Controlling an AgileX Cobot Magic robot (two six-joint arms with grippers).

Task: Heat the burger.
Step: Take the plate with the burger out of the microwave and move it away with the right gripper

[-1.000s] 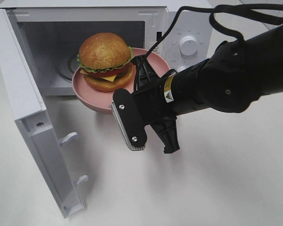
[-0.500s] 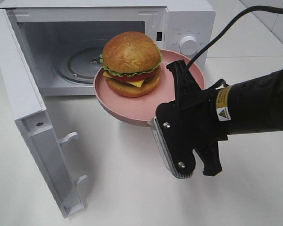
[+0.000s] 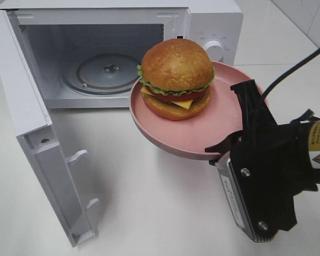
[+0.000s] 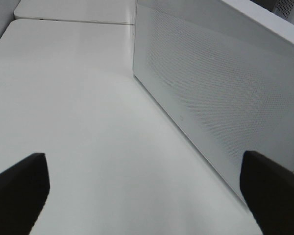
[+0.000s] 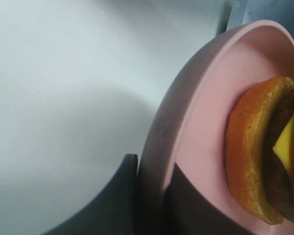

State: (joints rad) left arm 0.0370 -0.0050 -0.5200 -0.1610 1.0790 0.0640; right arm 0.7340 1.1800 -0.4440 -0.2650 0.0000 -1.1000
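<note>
Right wrist: pincer (image 5: pixel 152 196) clamps plate (image 5: pixel 196 98) rim; burger (image 5: pixel 264 152) cut off. Left pincer (image 4: pixel 147 191) wide.

**Warm burger tones against white and black**

The burger (image 3: pixel 176 77) shows a glossy golden-brown bun, green lettuce, red tomato, yellow cheese and a dark patty. Its plate (image 3: pixel 202 136) is plain pink. The microwave (image 3: pixel 213 26) is white, with a fine dotted mesh on its door (image 4: pixel 215 93). The counter (image 3: pixel 149 213) is white. The right gripper (image 3: pixel 256 160) is black with a yellow warning label.
</note>
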